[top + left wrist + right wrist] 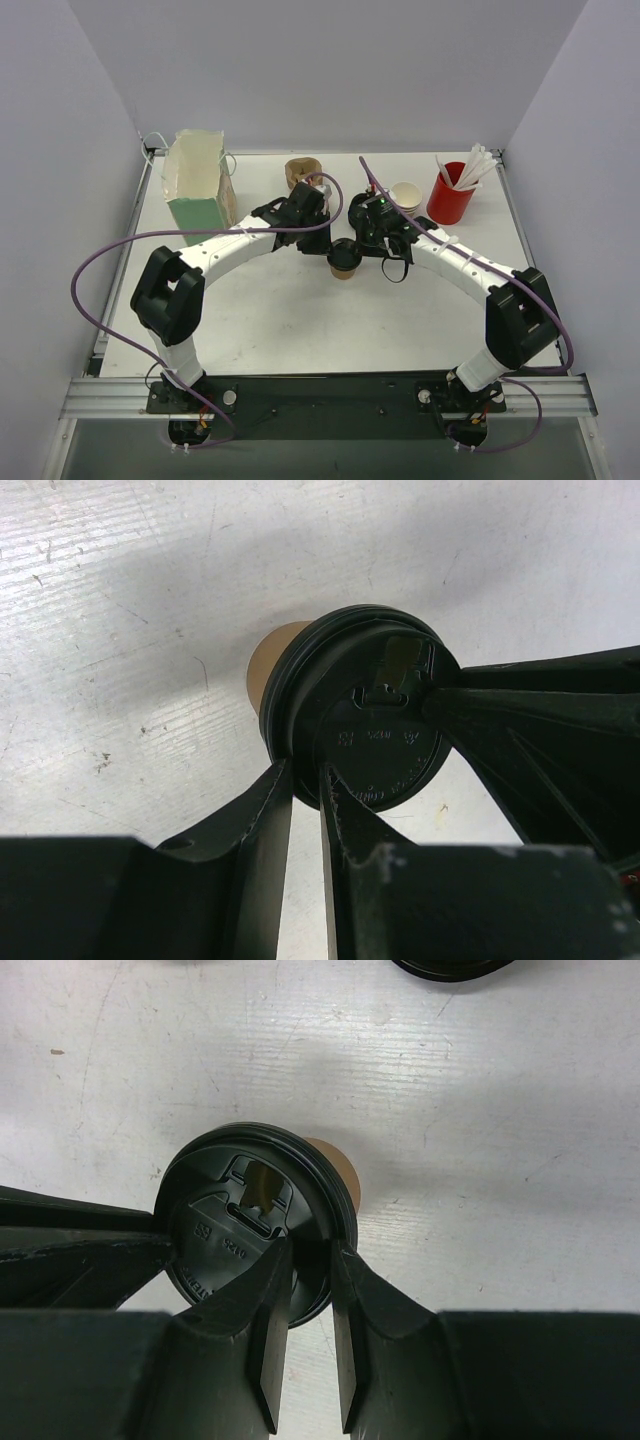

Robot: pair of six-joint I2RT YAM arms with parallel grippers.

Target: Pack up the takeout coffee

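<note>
One brown kraft-paper cup with round black plastic lid [345,262] mid-table, two grippers narrowly pinching its lid rim, left gripper [305,780], right gripper [311,1250], one green paper bag [200,190] far left

We saw a robot lab: plain walls [330,70] boxed in a white table [290,320], two arms [230,243] bolted at its near edge.

Left arm [230,243] and right arm [470,270]: white tubular links, black boxy joint housings. A purple cable [73,288] loops beside each, ending at the black base plate [320,395]. Fingers [250,1350]: matte black, wedge-shaped, scuffed edges.
</note>
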